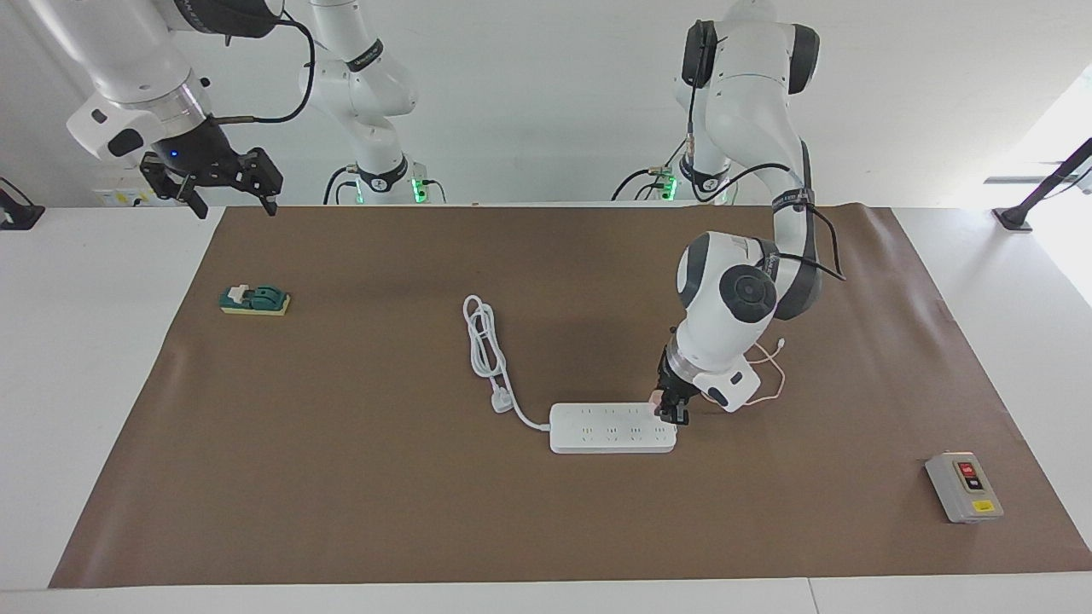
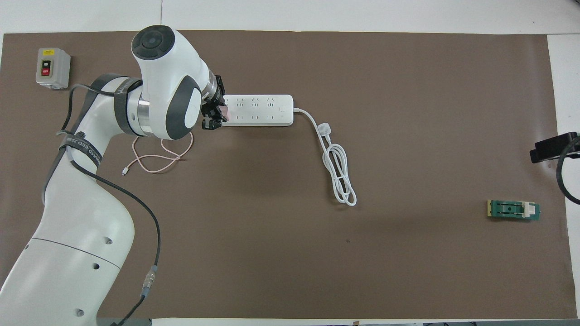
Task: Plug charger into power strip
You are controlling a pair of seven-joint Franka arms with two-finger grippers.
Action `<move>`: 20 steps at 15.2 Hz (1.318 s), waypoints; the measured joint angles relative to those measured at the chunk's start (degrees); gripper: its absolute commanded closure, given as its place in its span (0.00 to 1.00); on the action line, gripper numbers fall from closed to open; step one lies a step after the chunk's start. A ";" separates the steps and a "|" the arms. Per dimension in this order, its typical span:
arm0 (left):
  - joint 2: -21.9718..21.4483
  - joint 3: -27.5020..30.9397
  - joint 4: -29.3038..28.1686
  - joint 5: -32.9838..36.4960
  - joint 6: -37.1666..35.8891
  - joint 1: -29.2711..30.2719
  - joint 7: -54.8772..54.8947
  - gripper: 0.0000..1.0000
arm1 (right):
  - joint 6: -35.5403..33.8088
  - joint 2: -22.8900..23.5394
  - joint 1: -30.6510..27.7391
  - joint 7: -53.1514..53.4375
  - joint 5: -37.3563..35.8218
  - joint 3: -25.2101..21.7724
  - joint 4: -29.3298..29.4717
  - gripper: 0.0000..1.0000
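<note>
The left gripper is clamped on the pale pink charger, holding it down at the end of the white power strip toward the left arm's end of the table, its thin pink cable looped on the brown mat nearer the robots. The right gripper waits with jaws wide and empty above the mat's corner at the right arm's end, near a green switch block. A grey button box sits well apart.
</note>
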 measured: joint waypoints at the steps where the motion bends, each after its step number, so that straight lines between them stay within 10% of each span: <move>1: 0.04 0.04 -0.08 0.00 0.15 -0.04 -0.03 1.00 | 0.00 0.00 0.00 0.00 0.00 0.00 0.00 0.00; 20: 0.15 0.06 -2.50 -0.01 3.70 -0.67 -0.31 1.00 | 0.00 0.00 0.00 0.00 0.00 0.00 0.00 0.00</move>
